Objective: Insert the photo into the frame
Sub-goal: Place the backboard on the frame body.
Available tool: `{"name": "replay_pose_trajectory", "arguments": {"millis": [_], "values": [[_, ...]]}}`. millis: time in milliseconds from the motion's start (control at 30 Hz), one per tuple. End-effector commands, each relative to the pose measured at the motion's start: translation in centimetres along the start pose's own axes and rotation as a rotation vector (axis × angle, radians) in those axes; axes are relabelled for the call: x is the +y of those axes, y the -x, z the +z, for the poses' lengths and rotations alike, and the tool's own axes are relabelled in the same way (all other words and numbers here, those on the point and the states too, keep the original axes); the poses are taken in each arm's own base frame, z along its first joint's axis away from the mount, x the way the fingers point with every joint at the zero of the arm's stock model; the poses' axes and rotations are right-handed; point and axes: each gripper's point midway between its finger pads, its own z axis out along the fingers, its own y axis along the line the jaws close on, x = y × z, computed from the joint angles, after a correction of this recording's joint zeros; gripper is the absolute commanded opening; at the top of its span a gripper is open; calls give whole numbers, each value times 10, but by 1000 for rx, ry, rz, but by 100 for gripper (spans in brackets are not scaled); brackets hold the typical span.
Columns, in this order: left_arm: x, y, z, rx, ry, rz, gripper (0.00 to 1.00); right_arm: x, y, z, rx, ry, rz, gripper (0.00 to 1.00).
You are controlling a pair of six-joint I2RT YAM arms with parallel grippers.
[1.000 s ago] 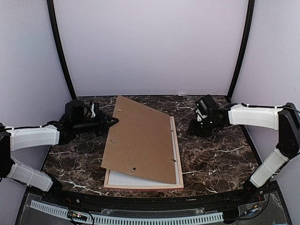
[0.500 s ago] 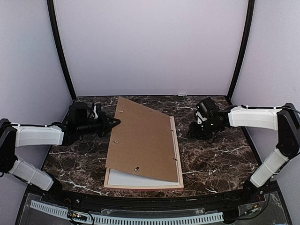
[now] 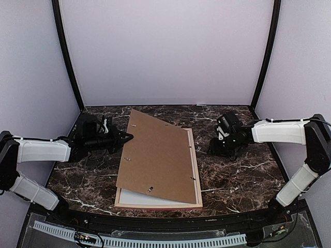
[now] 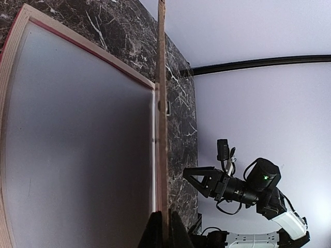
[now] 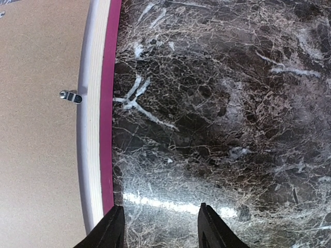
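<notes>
The pink wooden frame [image 3: 196, 173] lies face down on the marble table. A plain brown backing board [image 3: 158, 155] lies askew over it, raised along its left edge. My left gripper [image 3: 127, 137] is shut on that left edge; in the left wrist view the fingers [image 4: 165, 231] pinch the board [image 4: 162, 103] edge-on above the frame's white inside [image 4: 83, 155]. My right gripper [image 3: 214, 147] is open and empty, just right of the frame's right rail [image 5: 106, 129], low over the table. The photo is out of view.
A white sheet [image 3: 139, 199] shows in the frame under the board's near end. Small metal turn clips [image 5: 70, 96] sit on the board. Dark marble table [image 3: 238, 175] stretches right of the frame. Curved walls with black posts [image 3: 67, 57] close the back.
My left gripper has sunk a little with the board's left edge, and the board has barely shifted. My right gripper has dropped slightly towards the table.
</notes>
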Motion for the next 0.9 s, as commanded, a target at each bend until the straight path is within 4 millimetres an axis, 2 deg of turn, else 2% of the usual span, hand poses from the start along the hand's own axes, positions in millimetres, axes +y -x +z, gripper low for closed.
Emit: {"name": "replay_pose_trajectory", "arguments": {"millis": [0,867], "values": [[-25,3,-6,-21,-92,31,0,2,4,-5,-33,28,14,50],[-11,-4,4,-12,-100,30,0,-7,-13,2,-20,35,49,50]]}}
